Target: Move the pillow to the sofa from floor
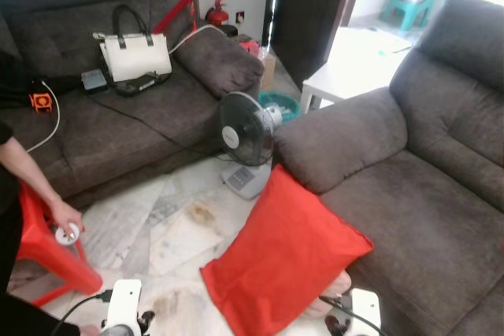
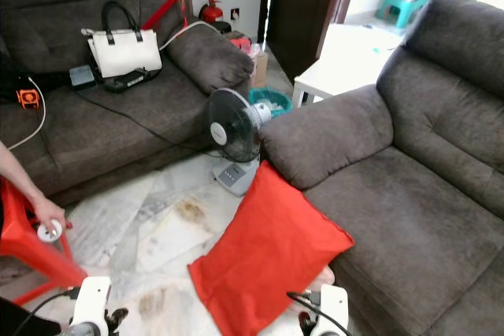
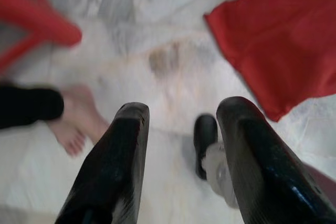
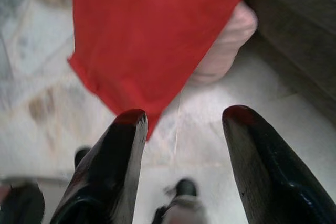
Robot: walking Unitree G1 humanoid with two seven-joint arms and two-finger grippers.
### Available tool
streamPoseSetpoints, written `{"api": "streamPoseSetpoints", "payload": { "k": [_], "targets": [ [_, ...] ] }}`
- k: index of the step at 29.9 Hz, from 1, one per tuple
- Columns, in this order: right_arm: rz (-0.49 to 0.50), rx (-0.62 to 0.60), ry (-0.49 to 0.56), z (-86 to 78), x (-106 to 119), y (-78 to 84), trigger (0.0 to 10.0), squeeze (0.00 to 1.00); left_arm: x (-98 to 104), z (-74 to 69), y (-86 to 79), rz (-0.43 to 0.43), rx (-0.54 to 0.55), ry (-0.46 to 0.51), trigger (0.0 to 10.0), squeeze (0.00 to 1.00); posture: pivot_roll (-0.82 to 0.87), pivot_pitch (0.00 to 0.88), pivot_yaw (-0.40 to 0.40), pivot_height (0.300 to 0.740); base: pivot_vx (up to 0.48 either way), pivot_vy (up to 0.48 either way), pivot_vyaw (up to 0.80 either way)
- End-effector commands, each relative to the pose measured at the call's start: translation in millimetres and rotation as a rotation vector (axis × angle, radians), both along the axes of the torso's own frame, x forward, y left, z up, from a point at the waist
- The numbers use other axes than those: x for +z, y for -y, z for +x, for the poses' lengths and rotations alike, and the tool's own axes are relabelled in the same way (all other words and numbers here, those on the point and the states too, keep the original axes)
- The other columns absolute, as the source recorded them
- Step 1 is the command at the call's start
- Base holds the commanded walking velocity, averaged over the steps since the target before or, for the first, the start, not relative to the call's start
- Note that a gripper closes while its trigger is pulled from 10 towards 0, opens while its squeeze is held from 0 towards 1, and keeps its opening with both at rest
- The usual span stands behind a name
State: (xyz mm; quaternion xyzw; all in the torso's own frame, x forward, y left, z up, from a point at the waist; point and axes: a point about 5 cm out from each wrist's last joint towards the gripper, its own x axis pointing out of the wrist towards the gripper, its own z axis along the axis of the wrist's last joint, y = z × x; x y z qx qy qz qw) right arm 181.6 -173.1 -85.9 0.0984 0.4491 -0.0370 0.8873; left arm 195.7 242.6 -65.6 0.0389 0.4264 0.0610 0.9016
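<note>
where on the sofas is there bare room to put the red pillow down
The right sofa's seat, between its armrest and backrest, is bare, right beside the red pillow leaning on its front. The left sofa is crowded: a white handbag, a cable and small devices sit along the back, leaving only its front seat strip. A fan blocks the floor between them.

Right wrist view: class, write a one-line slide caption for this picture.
Right gripper, fingers open, hovers over the marble floor at the low corner of the red pillow leaning on the grey sofa.
</note>
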Motion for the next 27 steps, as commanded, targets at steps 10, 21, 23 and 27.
{"api": "streamPoseSetpoints", "payload": {
  "k": [10, 21, 23, 27],
  "targets": [
    [-0.022, -0.022, -0.02, -9.0, -3.1, 10.1, 10.0, 0.0, -1.6, 1.2, 7.3, -0.027, 0.002, -0.004, 10.0, 0.0, 0.12, 0.0, -0.062, 0.74, 0.266, 0.0, -0.3],
    [-0.04, 0.015, -0.01, -7.9, -2.3, 10.4, 10.0, 0.0, -1.8, 0.8, 7.2, -0.026, 0.003, -0.005, 10.0, 0.0, 0.12, 0.0, -0.063, 0.74, 0.267, 0.0, 0.22],
    [-0.032, 0.01, -0.014, -8.3, -2.6, 9.9, 10.0, 0.0, -1.8, 0.7, 7.0, -0.024, 0.003, -0.006, 10.0, 0.0, 0.12, 0.0, -0.062, 0.74, 0.259, 0.0, 0.7],
    [-0.024, 0.004, -0.015, -8.6, -2.8, 9.4, 10.0, 0.0, -1.6, 0.8, 6.3, -0.014, 0.003, -0.005, 10.0, 0.0, 0.12, 0.0, -0.063, 0.74, 0.0, 0.0, 0.0]
  ]
}}
